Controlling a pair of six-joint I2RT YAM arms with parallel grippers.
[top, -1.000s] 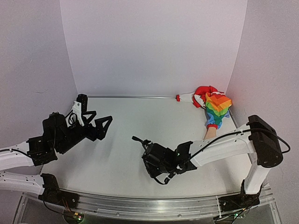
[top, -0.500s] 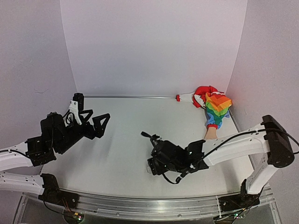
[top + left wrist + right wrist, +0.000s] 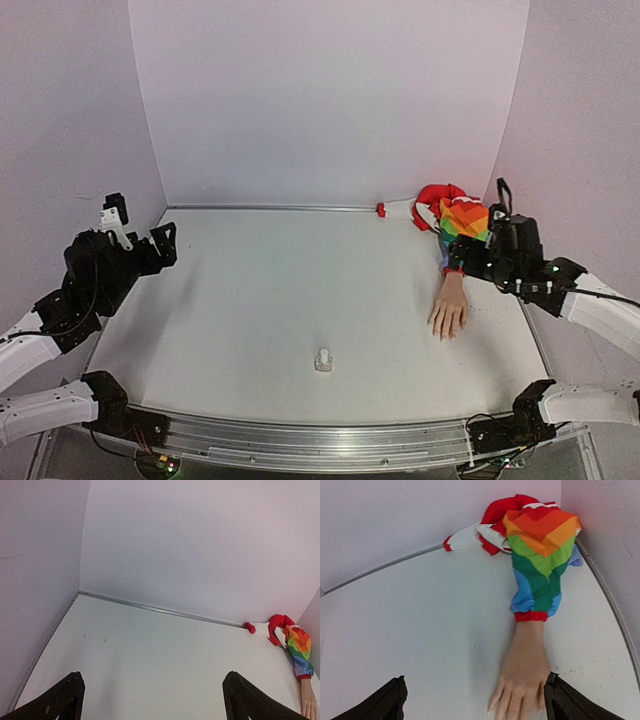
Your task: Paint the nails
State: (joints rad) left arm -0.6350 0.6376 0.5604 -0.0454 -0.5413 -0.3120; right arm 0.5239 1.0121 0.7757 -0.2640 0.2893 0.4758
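The pale fake hand (image 3: 450,305) lies flat at the right of the table, fingers toward the near edge, in a rainbow sleeve (image 3: 466,228) with a red cuff. Its nails (image 3: 441,332) are tiny and blurred; the right wrist view shows the hand (image 3: 525,667) just ahead. My right gripper (image 3: 480,228) hovers above the sleeve, open and empty (image 3: 475,680), its right fingertip (image 3: 555,690) beside the hand's little finger. My left gripper (image 3: 140,230) is raised at the far left, open and empty (image 3: 152,680). The left wrist view catches the sleeve (image 3: 300,652) far right.
A small clear bottle (image 3: 323,358) stands alone on the table near the front middle, away from both grippers. White walls close in the table on the left, back and right; a metal rail (image 3: 330,435) runs along the near edge.
My right gripper opened and swung from the front middle back to the right, over the fake hand; the small bottle now shows where it was. The left arm drew back leftwards.
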